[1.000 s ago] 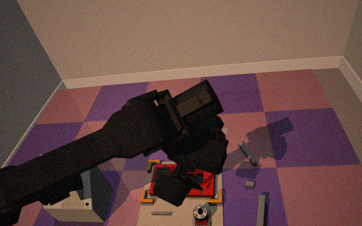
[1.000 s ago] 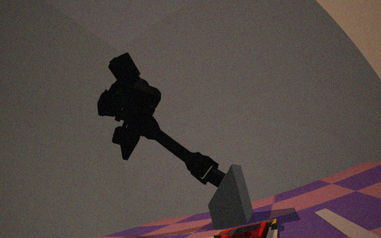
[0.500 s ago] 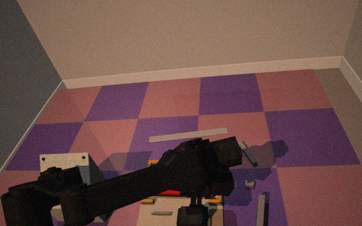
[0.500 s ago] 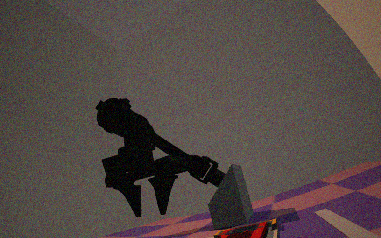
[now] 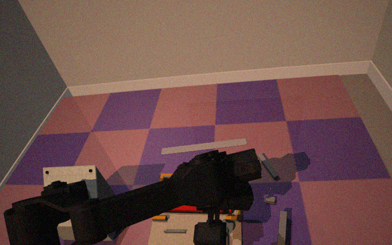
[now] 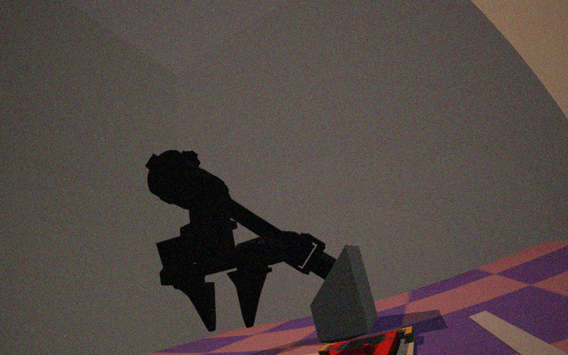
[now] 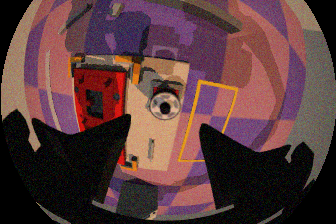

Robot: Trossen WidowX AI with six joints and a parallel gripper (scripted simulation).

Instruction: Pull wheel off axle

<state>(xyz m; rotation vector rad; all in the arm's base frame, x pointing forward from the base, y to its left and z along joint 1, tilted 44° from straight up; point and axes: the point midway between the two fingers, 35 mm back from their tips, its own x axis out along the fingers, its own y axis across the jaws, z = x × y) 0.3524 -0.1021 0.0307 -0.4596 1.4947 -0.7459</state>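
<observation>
Checkerboard squares of matte pink and purple cover the tabletop [image 5: 328, 146], and the black, blocky arm [image 5: 136, 197] stretches low across it from its pale grey box-shaped base [image 5: 69, 175].

From the wrist camera, the small round metallic wheel [image 7: 164, 105] sits on its upright axle on a cream-coloured rectangular plate [image 7: 147, 128]. It shows between the two dark, wedge-shaped fingers of the pincer [image 7: 162, 137], though below and beyond them, not touched. The jaws stand well apart, roughly two-thirds open, with nothing between them. Just beside the plate lies the marked area, a thin yellow rectangular outline [image 7: 208, 121] over pink and purple squares. On the plate's other side is a flat red tray [image 7: 98, 98] with dark cut-outs and orange corner pieces.

The top camera hides most of this: the arm covers the wheel, and only a red sliver [image 5: 188, 208] of the tray and three orange corners peek out around it. That view does show loose grey strips, one long pale bar [image 5: 203, 146] beyond the arm and a short one [image 5: 282, 226] near the bottom edge.

The side view gives the height instead: the pincer [image 6: 229, 326] points straight down, its tapered tips hanging clear above the surface, beside the grey base [image 6: 343, 295].
</observation>
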